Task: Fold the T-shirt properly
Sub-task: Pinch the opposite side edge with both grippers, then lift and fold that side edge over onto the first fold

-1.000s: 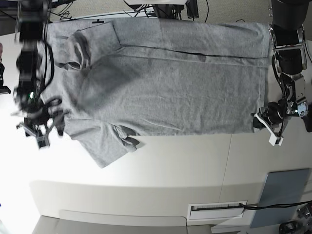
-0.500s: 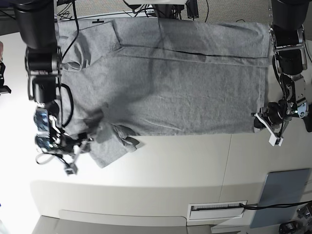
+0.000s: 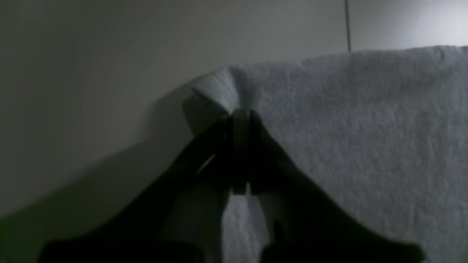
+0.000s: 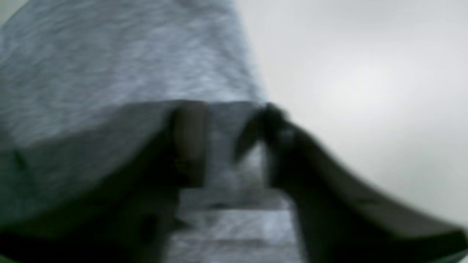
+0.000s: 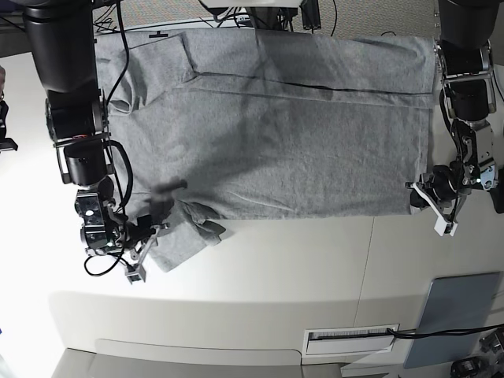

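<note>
A: Where do we stand with the T-shirt (image 5: 268, 126)?

B: It lies spread flat across the upper half of the table (image 5: 315, 268), with the collar end toward 9 o'clock and the hem toward 3 o'clock in the base view. The far long edge is already turned in along a crease near 12 o'clock.

A: And our left gripper (image 3: 239, 120)?

B: We have its jaws pressed together on the hem corner, with a little peak of grey cloth puckered up between them. In the base view that corner sits at about 4 o'clock.

A: The right gripper (image 4: 226, 142)?

B: Its jaws stand a narrow way apart with the sleeve (image 5: 177, 244) edge between them, down at about 8 o'clock. The wrist picture is blurred, but we can tell that it has not bitten yet.

A: So what makes this step go well?

B: We judge that we need a firm pinch on the sleeve before any lift. Then we should raise both corners together and keep the near edge taut between us. We carry it toward 12 o'clock, parallel to the existing crease. If one side lifts alone, we expect the cloth to skew and bunch near the sleeve.
</note>
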Controlling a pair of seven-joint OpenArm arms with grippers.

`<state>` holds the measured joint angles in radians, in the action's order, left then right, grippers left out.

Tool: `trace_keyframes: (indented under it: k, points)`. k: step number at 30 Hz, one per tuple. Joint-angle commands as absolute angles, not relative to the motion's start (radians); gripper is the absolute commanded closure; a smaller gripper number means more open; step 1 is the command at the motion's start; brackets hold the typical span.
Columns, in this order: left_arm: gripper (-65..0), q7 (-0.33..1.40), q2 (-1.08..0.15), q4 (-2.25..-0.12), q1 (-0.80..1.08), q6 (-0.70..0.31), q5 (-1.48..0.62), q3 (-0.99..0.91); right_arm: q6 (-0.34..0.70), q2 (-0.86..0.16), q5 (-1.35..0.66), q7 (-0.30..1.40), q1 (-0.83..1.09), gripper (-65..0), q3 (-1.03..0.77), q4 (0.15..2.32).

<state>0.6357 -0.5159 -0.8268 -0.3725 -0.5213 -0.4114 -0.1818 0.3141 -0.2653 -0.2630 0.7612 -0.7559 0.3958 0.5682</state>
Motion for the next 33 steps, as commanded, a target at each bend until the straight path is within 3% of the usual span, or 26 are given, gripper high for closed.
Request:
trace_keyframes:
  k: [1, 3, 12, 21, 33]
  points:
    - [0.0, 0.633, -0.535, -0.839, -0.393, -0.522, -0.411, -0.185, 0.31, -0.274, -0.246, 0.786, -0.781, -8.8, 0.398, 0.574]
    - [0.0, 0.627, -0.535, -0.839, -0.393, -0.522, -0.411, -0.185, 0.309, -0.274, -0.246, 0.783, -0.781, 0.0, 0.398, 0.574]
    - [0.0, 0.616, -0.551, -0.875, -0.393, -0.526, -0.471, -0.186, 0.31, -0.299, -0.245, 0.825, -0.775, 0.0, 0.397, 0.698]
    - [0.0, 0.694, -0.639, -1.013, -0.307, -0.525, -0.652, -0.186, 0.247, -0.412, -0.16, 0.951, -0.565, 0.0, 0.372, 1.235]
    - [0.0, 0.699, -0.664, -1.33, 0.027, -0.522, -0.66, -0.266, 0.242, -0.43, -0.141, 1.067, -0.104, 0.0, 0.068, 1.813]
